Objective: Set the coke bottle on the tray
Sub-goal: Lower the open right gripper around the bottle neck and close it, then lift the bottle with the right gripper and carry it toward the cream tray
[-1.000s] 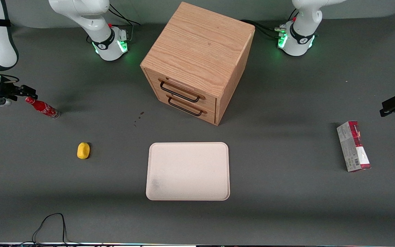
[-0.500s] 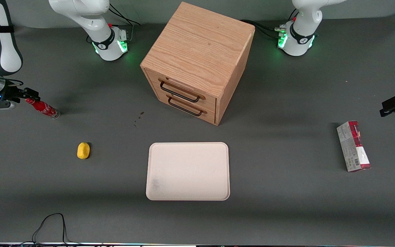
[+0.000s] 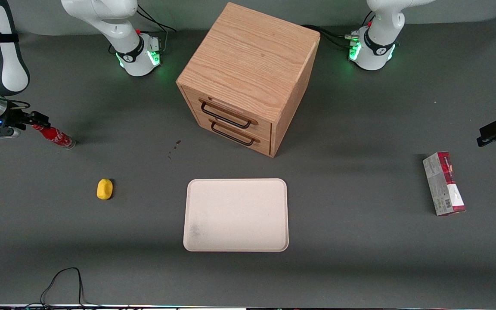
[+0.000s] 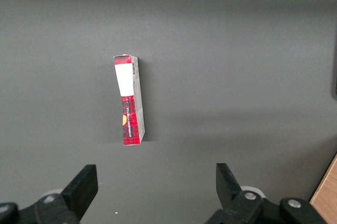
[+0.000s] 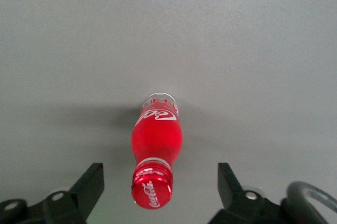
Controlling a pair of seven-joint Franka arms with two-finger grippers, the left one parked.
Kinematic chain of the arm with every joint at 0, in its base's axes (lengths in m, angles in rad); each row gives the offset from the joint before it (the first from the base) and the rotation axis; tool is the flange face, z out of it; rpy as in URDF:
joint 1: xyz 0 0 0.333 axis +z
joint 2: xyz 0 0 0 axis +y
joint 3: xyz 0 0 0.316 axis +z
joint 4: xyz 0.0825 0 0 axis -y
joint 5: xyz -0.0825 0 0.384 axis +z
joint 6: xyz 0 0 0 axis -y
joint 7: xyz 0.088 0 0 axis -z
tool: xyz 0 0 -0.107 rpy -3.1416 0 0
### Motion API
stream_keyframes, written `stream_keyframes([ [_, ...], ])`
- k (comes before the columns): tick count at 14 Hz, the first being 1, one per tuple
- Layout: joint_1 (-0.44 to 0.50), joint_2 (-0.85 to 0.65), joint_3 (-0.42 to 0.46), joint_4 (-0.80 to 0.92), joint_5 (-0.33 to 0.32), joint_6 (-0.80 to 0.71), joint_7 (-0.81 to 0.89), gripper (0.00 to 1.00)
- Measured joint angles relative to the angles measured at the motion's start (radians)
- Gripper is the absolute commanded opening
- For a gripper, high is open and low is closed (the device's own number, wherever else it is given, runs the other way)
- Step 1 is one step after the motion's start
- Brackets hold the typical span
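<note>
The coke bottle (image 3: 57, 137) (image 5: 156, 139) is small, slim and red with white script. It stands upright on the grey table at the working arm's end. My gripper (image 3: 40, 120) (image 5: 159, 168) is open and hovers just over the bottle's red cap. One finger is on each side of the cap with a wide gap, and neither touches it. The tray (image 3: 236, 215), flat and pale pinkish-beige, lies mid-table nearer the front camera, with nothing on it.
A wooden drawer cabinet (image 3: 248, 77) stands farther from the camera than the tray. A small yellow object (image 3: 105, 189) lies between bottle and tray. A red-and-grey carton (image 3: 444, 183) (image 4: 129, 103) lies toward the parked arm's end. A black cable (image 3: 63, 280) loops at the front edge.
My gripper has moved a little toward the bottle and now sits over its cap. The bottle, tray and other objects have not moved.
</note>
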State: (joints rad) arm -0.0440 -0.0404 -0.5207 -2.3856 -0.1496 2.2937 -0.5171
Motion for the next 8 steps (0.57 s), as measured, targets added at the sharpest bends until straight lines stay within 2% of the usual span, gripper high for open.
stream_keyframes([
  [1, 0.000, 0.000, 0.000, -0.001, 0.011, 0.000, -0.008, 0.65],
  [5, 0.000, 0.000, 0.000, -0.003, 0.021, -0.020, -0.017, 0.15],
  [6, 0.000, 0.000, 0.000, -0.003, 0.022, -0.022, -0.017, 0.07],
  [8, 0.000, 0.000, -0.001, -0.003, 0.022, -0.022, -0.018, 0.00],
])
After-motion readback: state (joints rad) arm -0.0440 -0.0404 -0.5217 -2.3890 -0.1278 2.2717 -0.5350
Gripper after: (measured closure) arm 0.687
